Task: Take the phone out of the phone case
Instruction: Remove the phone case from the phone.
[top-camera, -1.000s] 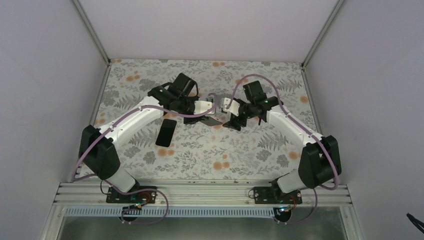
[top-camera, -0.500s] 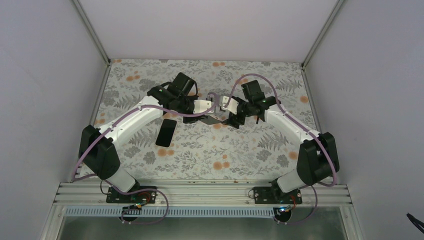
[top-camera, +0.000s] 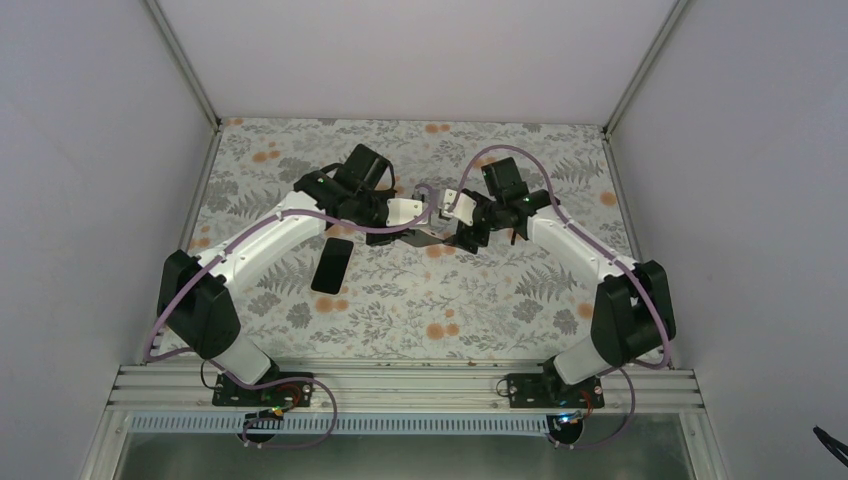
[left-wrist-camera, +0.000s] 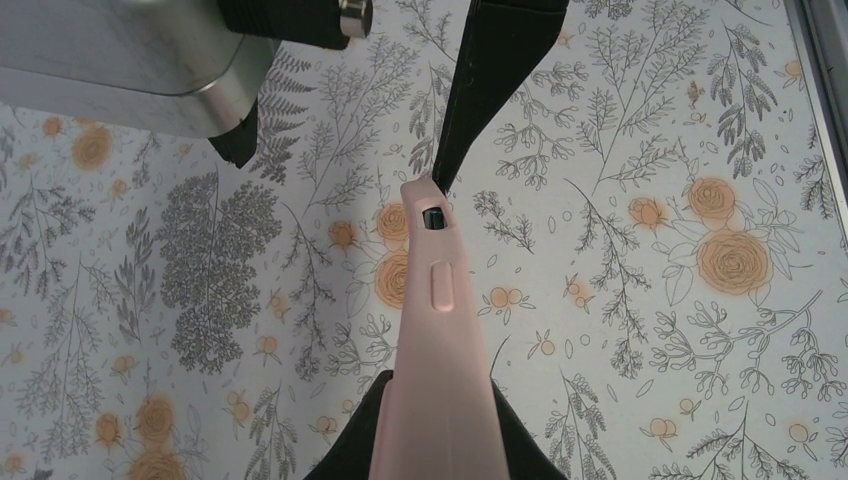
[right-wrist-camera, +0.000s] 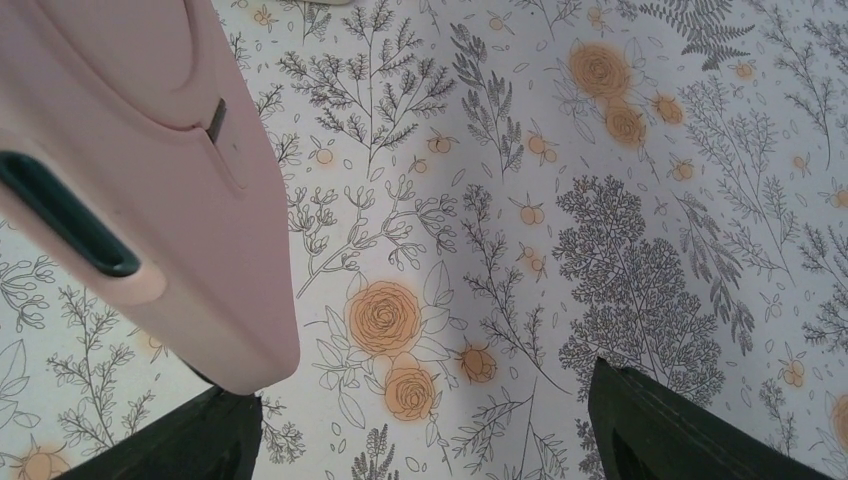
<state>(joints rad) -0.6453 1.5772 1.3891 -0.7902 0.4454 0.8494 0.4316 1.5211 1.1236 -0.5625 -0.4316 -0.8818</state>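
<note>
My left gripper (top-camera: 428, 228) is shut on the pink phone case (left-wrist-camera: 437, 330) and holds it edge-on above the floral table. The case also shows in the top view (top-camera: 424, 236) and at the upper left of the right wrist view (right-wrist-camera: 140, 150). My right gripper (top-camera: 462, 228) is open wide beside the case's end. Its left finger (right-wrist-camera: 205, 435) sits just under the case's corner and its other finger (right-wrist-camera: 680, 430) is well apart. A black phone (top-camera: 332, 265) lies flat on the table left of the grippers. I cannot tell whether anything is inside the case.
The floral table (top-camera: 430, 310) is walled by grey panels on both sides and at the back. The right arm's metal wrist body (left-wrist-camera: 120, 50) and a dark finger (left-wrist-camera: 500, 70) hang close above the case's far end.
My right gripper has hardly moved and is still beside the end of the case. The left gripper, the case and the black phone have stayed put.
</note>
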